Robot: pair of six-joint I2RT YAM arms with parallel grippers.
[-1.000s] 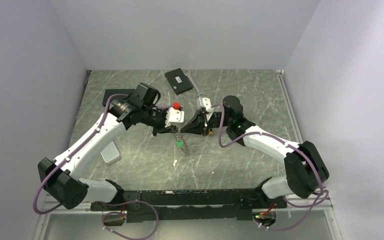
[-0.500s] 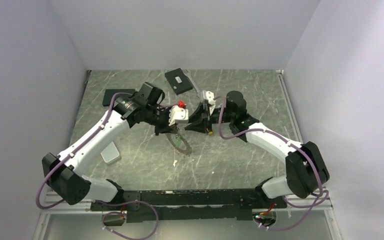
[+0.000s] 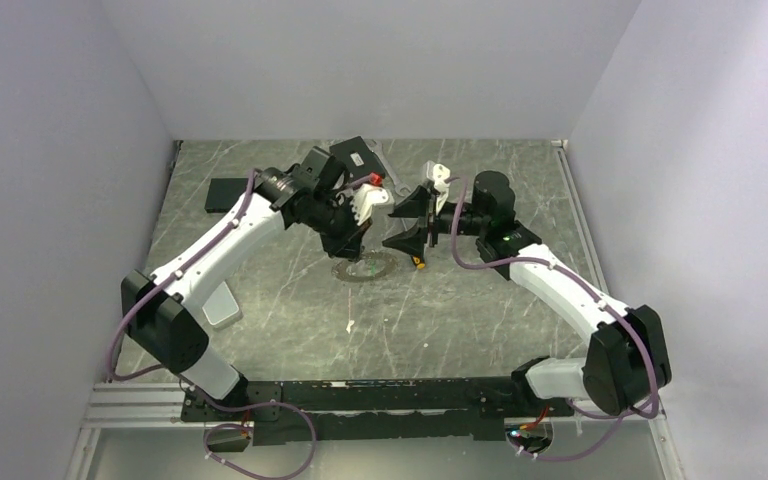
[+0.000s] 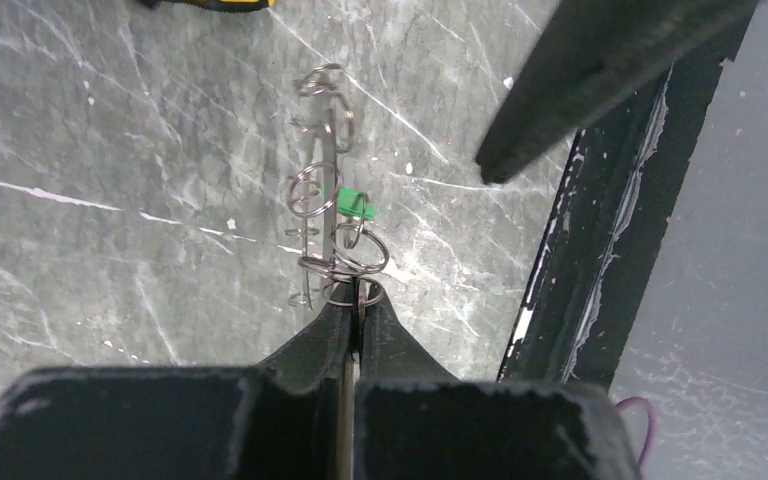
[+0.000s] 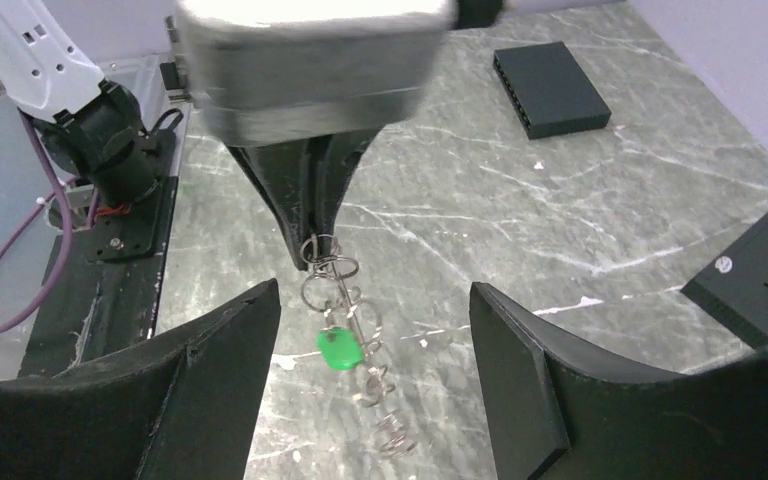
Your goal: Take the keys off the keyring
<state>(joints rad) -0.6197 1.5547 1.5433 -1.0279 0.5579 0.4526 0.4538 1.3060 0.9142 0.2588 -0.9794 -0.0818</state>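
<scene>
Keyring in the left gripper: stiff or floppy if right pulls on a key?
Probably stiff as a hoop: the keyring shows a straight edge-on line out from the left gripper pinch. The keys sit at odd angles along it, so they likely slide and flop. Held at one rim point only, it may pivot when the open right gripper tugs.
</scene>
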